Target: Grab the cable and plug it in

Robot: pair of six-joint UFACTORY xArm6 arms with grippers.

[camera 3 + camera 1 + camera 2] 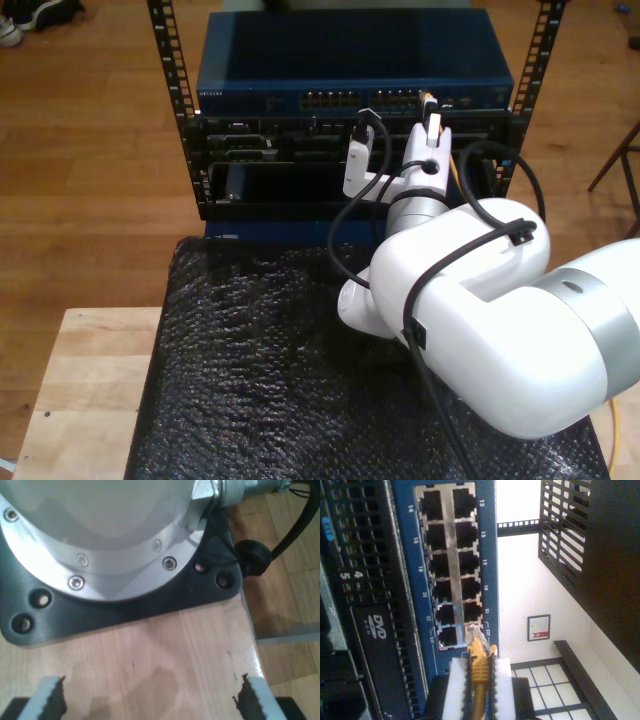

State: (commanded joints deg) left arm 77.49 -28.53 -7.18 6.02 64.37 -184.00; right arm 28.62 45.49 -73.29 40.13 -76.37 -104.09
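- Arm (pixel 470 300): glossy white rounded shells, with a grey band (pixel 590 310) at one joint.
- Black cables (pixel 420 300) loop along the arm, strapped on with black ties.
- My second gripper (pixel 479 690): white fingers (pixel 456 690) with black toothed pads.
- Base (pixel 100 540): silver flange with screws on a black plate (pixel 120 610) with bolt holes.

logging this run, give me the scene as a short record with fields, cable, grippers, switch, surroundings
cable: yellow-orange cable, its clear-tipped plug right at the blue switch's ports, near the one marked 23; whether it is seated cannot be told
second gripper: my second gripper shut on the cable just behind the plug
first gripper: my first gripper open, nothing between the fingers, over a wooden table beside an arm's black base plate
switch: blue switch at the top of a rack
surroundings: black bubble mat in front of the rack
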